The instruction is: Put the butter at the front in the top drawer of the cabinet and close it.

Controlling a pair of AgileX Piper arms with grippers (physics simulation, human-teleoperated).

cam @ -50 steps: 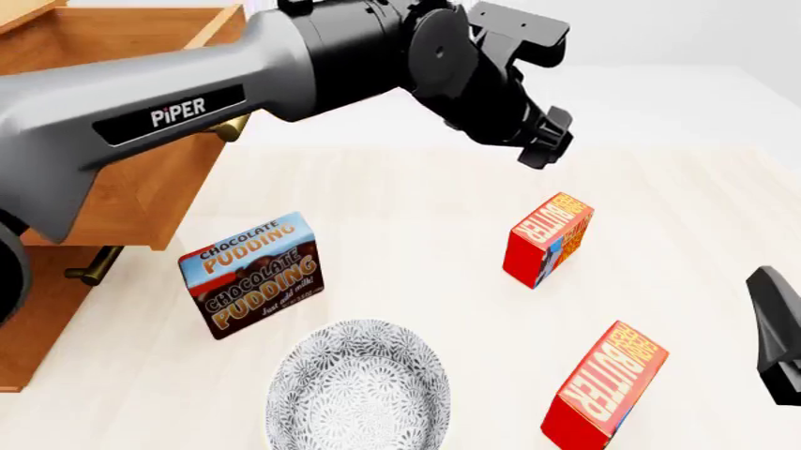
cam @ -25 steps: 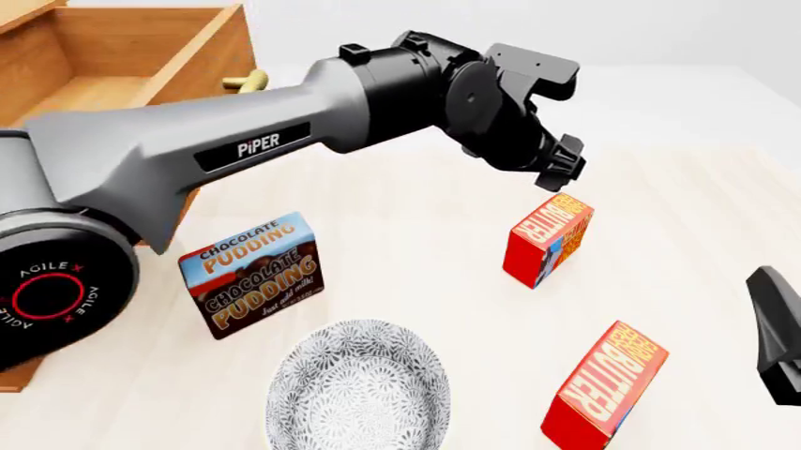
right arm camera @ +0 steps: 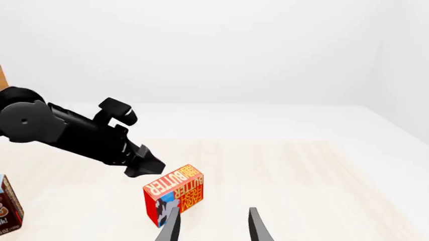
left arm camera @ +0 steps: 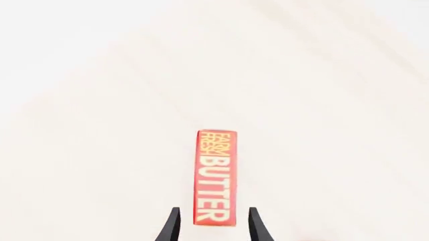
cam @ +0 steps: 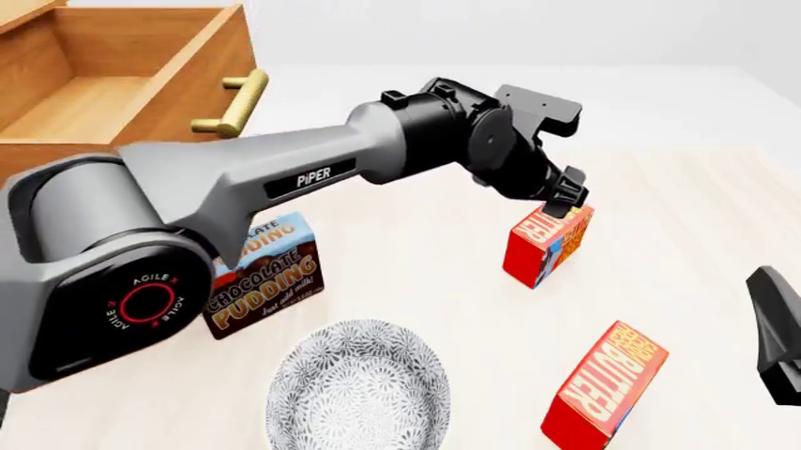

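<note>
My left arm has come down and to the right in the last second, and now my left pincer [cam: 566,195] hangs just over the top of the butter [cam: 549,246], which stands on the counter [cam: 414,253] right of the middle. The second butter box [cam: 607,384] stands nearer and a little more right. The top drawer [cam: 126,84] is pulled open at the far left.

In the left wrist view the fingers [left arm camera: 173,226] are apart, one on each side of the narrow red face of the butter [left arm camera: 216,170], not touching it. I think I should lower straight, keep the box centred in the gap, and press on the two long sides only when the tips are well below the top edge; otherwise the tall box may tip. My right pincer [right arm camera: 213,226] is also apart and holds nothing.
</note>
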